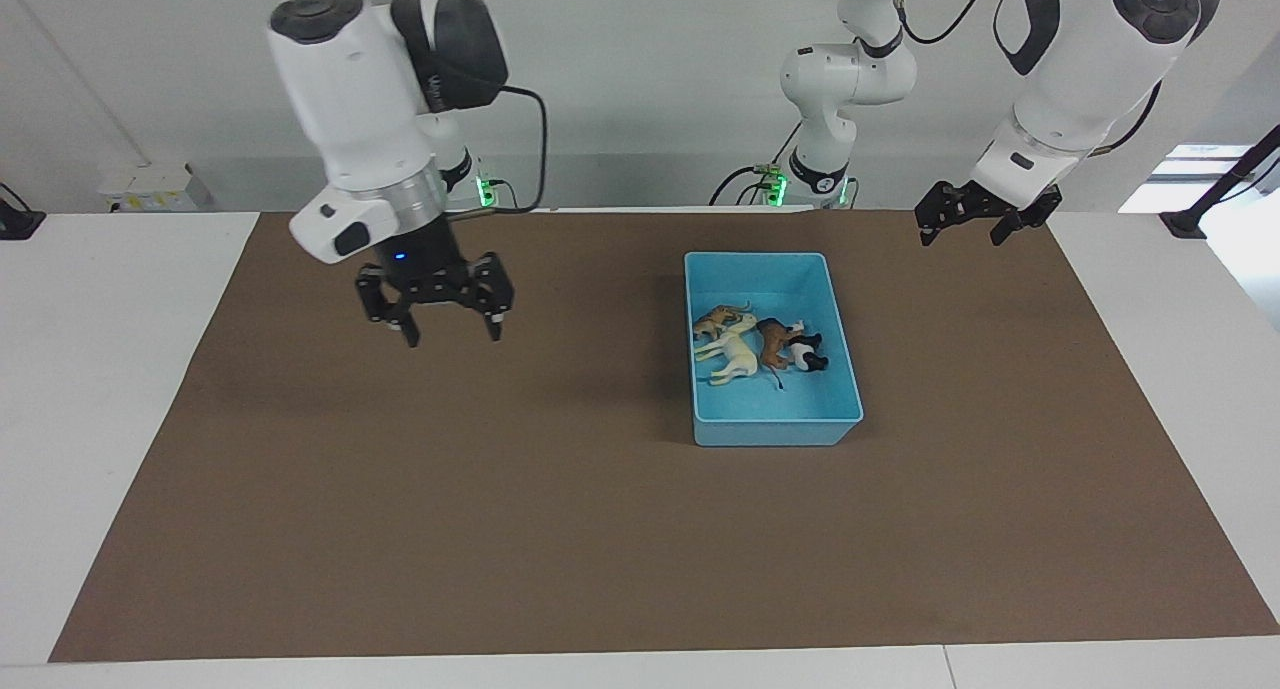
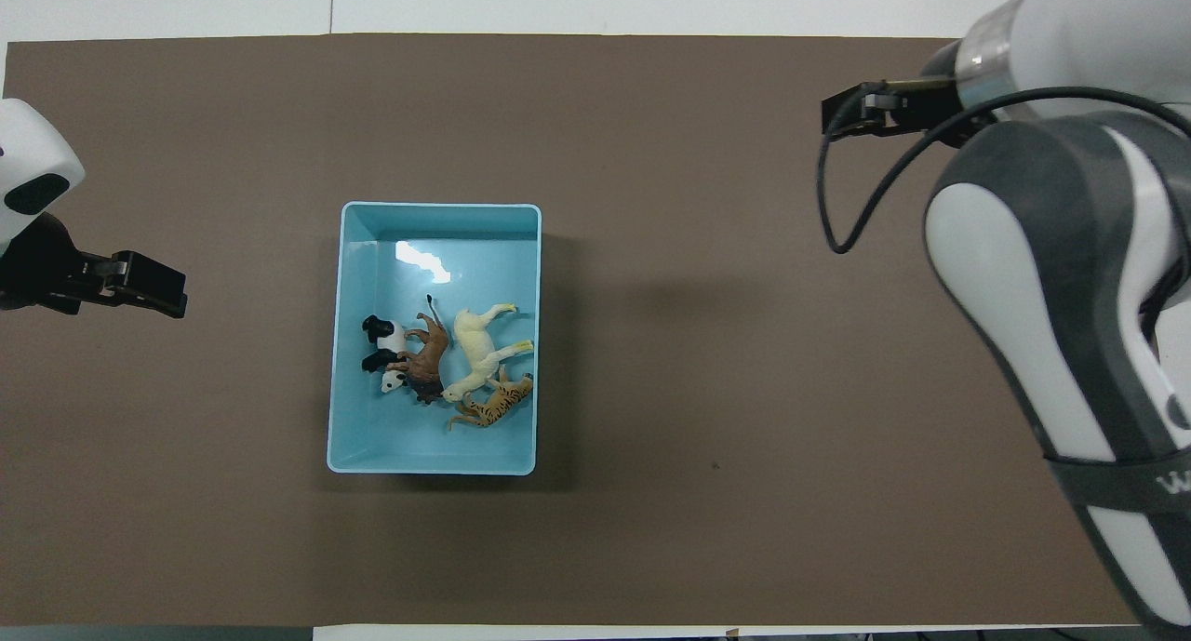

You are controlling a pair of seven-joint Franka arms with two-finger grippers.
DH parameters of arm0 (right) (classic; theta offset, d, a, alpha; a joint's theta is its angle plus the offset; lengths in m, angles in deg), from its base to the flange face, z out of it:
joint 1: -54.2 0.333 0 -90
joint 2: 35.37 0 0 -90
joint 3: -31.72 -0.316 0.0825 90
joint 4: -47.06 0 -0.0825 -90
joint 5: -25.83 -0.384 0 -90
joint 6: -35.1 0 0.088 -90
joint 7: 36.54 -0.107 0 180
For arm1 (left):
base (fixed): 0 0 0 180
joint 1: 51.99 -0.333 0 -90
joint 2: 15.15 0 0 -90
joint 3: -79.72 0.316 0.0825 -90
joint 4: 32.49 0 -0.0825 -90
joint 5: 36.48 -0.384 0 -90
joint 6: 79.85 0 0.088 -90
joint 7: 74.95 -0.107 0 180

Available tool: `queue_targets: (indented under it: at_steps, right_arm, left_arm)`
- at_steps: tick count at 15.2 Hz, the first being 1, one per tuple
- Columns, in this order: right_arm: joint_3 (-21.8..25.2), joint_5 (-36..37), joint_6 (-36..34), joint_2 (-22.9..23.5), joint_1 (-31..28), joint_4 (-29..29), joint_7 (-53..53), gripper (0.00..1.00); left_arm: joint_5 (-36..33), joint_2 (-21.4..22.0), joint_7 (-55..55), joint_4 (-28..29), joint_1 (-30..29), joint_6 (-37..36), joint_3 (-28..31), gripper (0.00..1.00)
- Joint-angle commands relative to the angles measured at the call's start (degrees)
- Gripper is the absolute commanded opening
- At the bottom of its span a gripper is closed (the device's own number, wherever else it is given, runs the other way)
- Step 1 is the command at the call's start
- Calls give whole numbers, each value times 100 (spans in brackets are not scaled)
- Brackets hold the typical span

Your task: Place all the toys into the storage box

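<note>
1. All four toys (image 2: 447,362) lay inside the blue box (image 2: 437,215) — job looked done.
2. Right gripper (image 1: 447,314) hung over bare mat (image 1: 500,529), fingers spread, holding nothing, box well off to its side.
3. Left gripper (image 1: 985,214) waited clear too — jaws released, probably just keeping out of the way.

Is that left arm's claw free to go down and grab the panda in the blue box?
Probably yes. The left claw hangs open above the mat beside the storage box, whose top is open. The panda lies against the brown maned toy, so it's a tight pinch.

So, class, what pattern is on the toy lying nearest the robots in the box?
Tan with dark stripes, the big cat; clearest from overhead.
</note>
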Motion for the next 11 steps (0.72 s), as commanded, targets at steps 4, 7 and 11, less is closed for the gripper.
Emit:
queue_targets:
  at_steps: [4, 7, 11]
  right_arm:
    - [-71, 17, -1193, -586, -765, 269, 872, 100]
    - [-71, 52, -1914, -903, -1021, 295, 1218, 100]
    - [-79, 377, -2057, -1710, -1118, 1005, 1069, 100]
  left_arm:
    - [-17, -44, -238, -25, 133, 109, 65, 100]
    - [-8, -18, -203, 28, 124, 126, 82, 100]
    - [-8, 70, -203, 63, 45, 153, 100, 100]
